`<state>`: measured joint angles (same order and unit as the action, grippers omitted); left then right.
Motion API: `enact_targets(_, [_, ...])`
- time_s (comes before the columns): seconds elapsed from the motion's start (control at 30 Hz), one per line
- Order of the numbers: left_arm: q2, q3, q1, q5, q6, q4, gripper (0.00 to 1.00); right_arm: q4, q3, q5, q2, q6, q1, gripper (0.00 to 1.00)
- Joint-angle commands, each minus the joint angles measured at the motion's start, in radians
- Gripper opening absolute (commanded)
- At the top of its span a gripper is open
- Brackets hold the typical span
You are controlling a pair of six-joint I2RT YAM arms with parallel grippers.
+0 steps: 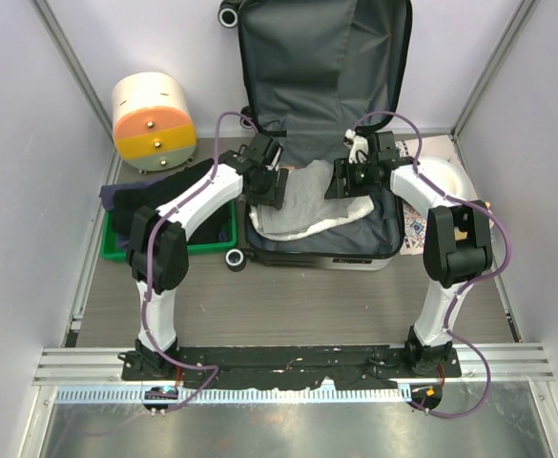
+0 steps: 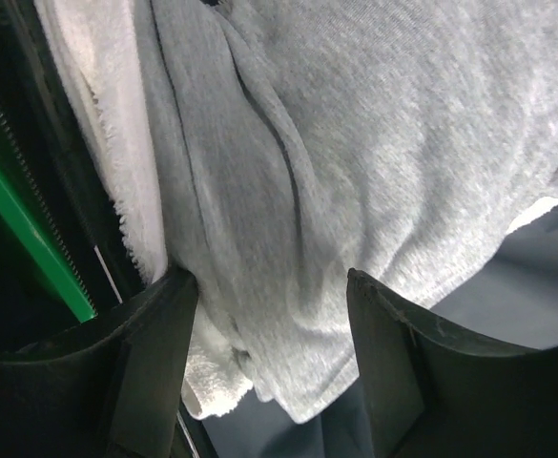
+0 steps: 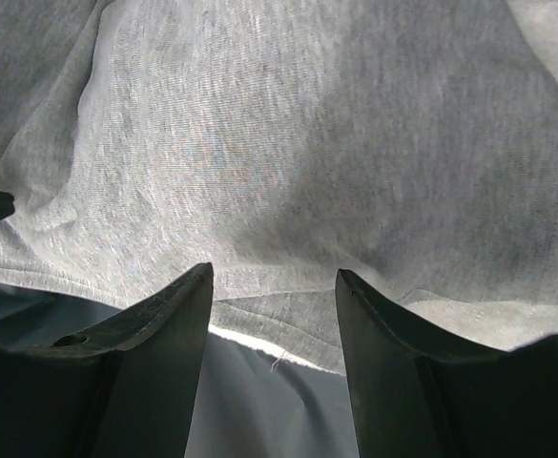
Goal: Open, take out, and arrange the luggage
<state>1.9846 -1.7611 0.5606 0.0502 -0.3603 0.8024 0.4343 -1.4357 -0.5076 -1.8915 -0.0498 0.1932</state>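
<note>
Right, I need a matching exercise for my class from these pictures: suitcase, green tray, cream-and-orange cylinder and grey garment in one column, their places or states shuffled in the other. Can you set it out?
Things:
1 suitcase
2 green tray
3 cream-and-orange cylinder
4 grey garment

Places or states:
A in the far left corner
B lying inside the suitcase's lower half
C open, lid standing up at the back
D beside the suitcase, on its left

Pairs: 1-C, 2-D, 3-A, 4-B

The luggage [image 1: 321, 57] lid runs off the overhead view's top edge. The left arm [image 1: 193, 200] and right arm [image 1: 422, 186] cover part of the grey cloth [image 1: 302, 210] inside, which overruns both wrist views. The left arm hides most of the green tray [image 1: 210, 247]
</note>
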Motion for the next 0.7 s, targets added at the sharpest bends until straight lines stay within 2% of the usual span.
enact_targets(0.0, [0.036,0.000,-0.007,0.019,-0.009,-0.048,0.62,-0.020,-0.014,-0.014,0.032,0.007,-0.006,0.59])
enact_targets(0.03, [0.030,-0.006,-0.007,0.016,-0.008,-0.051,0.47,-0.013,-0.015,-0.025,0.037,0.016,-0.008,0.59])
enact_targets(0.1, [0.004,-0.009,-0.005,-0.004,0.004,-0.080,0.35,-0.011,-0.012,-0.034,0.051,0.021,-0.006,0.59])
enact_targets(0.13, [-0.036,-0.003,-0.005,-0.010,0.007,-0.097,0.23,-0.008,-0.012,-0.042,0.055,0.024,-0.008,0.59])
enact_targets(0.2, [-0.073,-0.003,-0.001,-0.013,0.027,-0.126,0.11,-0.003,-0.011,-0.045,0.058,0.024,-0.006,0.59])
enact_targets(0.23, [-0.096,-0.012,0.001,-0.010,0.035,-0.126,0.00,-0.003,-0.012,-0.046,0.063,0.025,-0.006,0.60])
enact_targets(0.43, [-0.132,-0.132,-0.027,-0.013,0.047,0.017,0.00,-0.003,-0.023,-0.062,0.071,0.011,-0.006,0.60])
enact_targets(0.67, [-0.181,-0.106,-0.054,-0.027,0.150,0.115,0.01,-0.005,-0.028,-0.075,0.078,-0.002,-0.005,0.63])
